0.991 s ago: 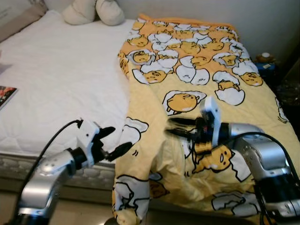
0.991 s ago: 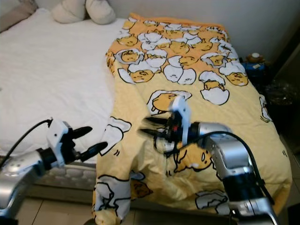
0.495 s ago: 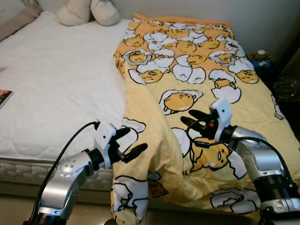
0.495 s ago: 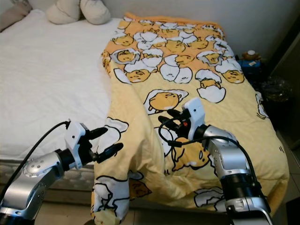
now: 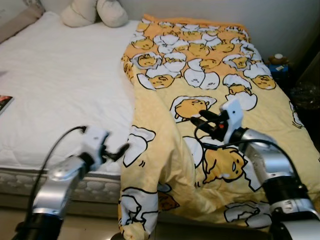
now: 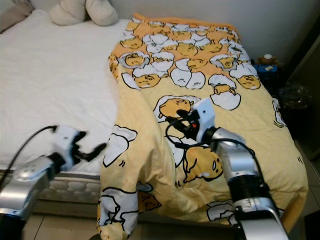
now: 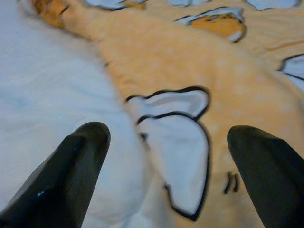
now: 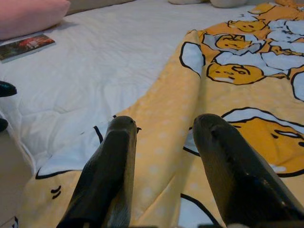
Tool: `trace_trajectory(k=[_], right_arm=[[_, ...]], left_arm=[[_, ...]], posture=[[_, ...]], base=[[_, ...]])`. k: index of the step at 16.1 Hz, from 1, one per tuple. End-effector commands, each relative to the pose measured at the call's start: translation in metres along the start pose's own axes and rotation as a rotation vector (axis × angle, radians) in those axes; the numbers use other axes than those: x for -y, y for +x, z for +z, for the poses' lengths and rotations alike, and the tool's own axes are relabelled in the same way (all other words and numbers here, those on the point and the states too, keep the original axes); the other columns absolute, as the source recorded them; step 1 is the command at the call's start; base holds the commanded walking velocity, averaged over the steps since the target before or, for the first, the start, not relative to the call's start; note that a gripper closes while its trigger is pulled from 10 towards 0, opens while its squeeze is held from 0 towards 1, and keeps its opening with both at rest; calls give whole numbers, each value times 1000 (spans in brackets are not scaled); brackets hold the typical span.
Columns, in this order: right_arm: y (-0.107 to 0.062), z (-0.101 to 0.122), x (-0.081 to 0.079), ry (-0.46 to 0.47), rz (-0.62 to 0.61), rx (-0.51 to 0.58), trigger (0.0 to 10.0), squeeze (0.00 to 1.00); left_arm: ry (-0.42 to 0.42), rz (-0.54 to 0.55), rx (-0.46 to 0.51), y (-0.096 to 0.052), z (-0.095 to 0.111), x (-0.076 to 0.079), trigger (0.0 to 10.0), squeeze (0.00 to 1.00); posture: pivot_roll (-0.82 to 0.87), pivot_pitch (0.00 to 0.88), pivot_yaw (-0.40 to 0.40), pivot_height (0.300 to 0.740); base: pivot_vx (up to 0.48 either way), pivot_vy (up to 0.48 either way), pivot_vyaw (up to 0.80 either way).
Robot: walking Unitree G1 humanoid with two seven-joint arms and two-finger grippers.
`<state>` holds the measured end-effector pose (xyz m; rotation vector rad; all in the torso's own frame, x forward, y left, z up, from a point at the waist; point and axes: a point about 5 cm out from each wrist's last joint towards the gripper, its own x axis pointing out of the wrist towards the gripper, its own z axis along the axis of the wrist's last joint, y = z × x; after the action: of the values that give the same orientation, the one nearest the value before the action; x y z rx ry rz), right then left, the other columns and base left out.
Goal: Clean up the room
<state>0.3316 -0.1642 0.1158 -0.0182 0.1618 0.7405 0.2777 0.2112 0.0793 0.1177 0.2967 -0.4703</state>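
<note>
Blanket covers my bed; left gripper spread at its edge, right gripper parted above it.

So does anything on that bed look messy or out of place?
Yes. The yellow cartoon-egg blanket covers just the robot's right side of the bed, bunched along its inner edge, one corner spilling over the foot. The white mattress lies bare, and a magazine sits at its far left edge.

Before me, the bed carries a yellow blanket along its right side, cushions at its head.
</note>
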Motion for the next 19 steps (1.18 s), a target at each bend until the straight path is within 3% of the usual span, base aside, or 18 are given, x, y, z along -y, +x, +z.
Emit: trace_trajectory(k=[1,4,6,8,13,14,19], right_arm=[[4,2,-1,-6,4,13,10000,0],[21,4,-11,15,112,30,10000,0],[33,-1,-24,0,211,-15,10000,0],[42,-17,-43,-24,353,-115,10000,0],[69,-30,-87,-32,546,-177,10000,0],[77,-32,-107,-38,626,-183,10000,0],[84,-44,-139,-80,728,-223,10000,0]], left_arm=[[-43,-14,80,-1,10,1,10000,0],[-61,-106,139,-10,15,4,10000,0],[8,-241,80,-17,9,12,10000,0],[20,-249,42,-26,4,5,10000,0],[33,-238,-1,-51,1,-13,10000,0],[26,-260,-11,-57,1,-12,10000,0],[12,-290,-16,-61,-2,1,10000,0]], posture=[[6,0,-15,740],[10,0,-3,740],[12,0,-3,740],[21,0,-9,740],[45,0,-3,740],[62,0,1,740],[74,3,-5,740]], base=[[0,0,0],[0,0,0],[0,0,0],[0,0,0],[0,0,0],[0,0,0],[0,0,0]])
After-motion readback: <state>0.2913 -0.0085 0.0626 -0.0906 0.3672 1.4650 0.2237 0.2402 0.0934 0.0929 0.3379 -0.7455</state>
